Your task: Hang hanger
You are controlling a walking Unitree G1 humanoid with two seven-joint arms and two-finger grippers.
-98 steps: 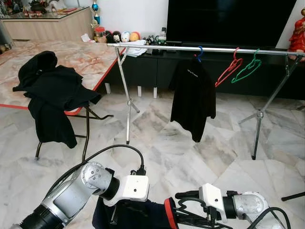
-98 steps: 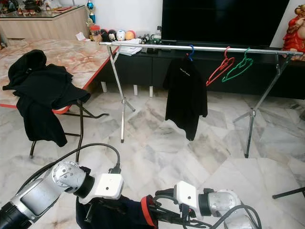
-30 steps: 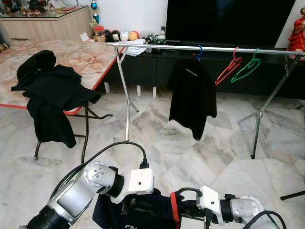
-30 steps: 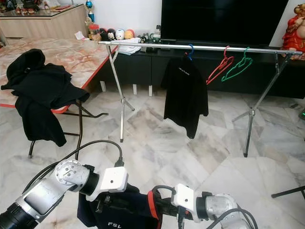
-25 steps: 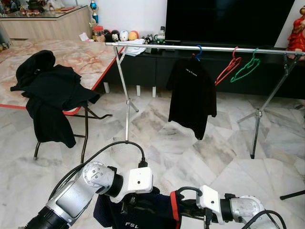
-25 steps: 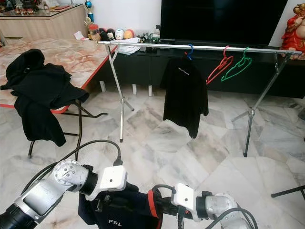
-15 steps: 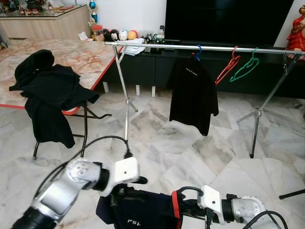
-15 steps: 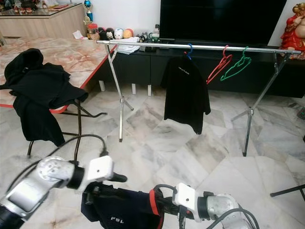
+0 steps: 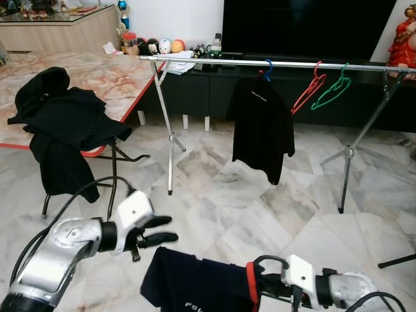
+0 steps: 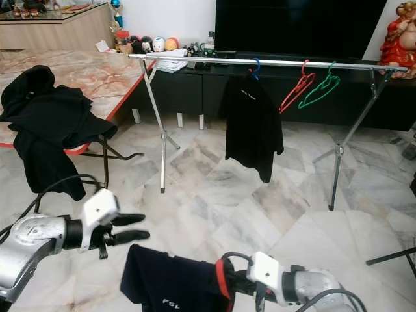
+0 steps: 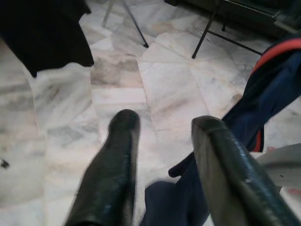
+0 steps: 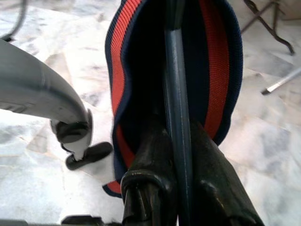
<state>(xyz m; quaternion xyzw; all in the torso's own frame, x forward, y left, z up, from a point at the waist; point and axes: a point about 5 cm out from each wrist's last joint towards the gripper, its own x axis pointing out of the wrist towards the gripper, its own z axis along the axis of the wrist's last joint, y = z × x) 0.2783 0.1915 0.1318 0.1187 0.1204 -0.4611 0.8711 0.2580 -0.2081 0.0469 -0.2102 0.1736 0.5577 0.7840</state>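
I have the right gripper (image 12: 181,155) closed on the hanger (image 12: 175,99), whose dark blue bar runs between its fingers (image 12: 153,155) into the red-lined collar of the navy shirt (image 9: 195,286). That shirt hangs from the hanger low in front of me, well short of the rail (image 9: 273,63) and nearer to me than anything on it.

My left gripper (image 9: 162,231) sits just beside the navy shirt, on its far-left side as seen against the rail, and holds nothing; in the left wrist view its fingers (image 11: 110,174) stand apart with bare marble floor (image 11: 174,94) between them and the shirt's edge close by the tips.

The rail stands across the room on two metal stands. On it hang a black shirt (image 9: 263,127) on a blue hanger (image 9: 268,67), and to the right of that shirt an empty red hanger (image 9: 309,91) and an empty green hanger (image 9: 330,91), the two close together. The stretch of rail left of the black shirt is bare.

Left of the rail, a table (image 9: 97,78) with a red edge carries a heap of black clothes (image 9: 58,123) that droops over its near side.
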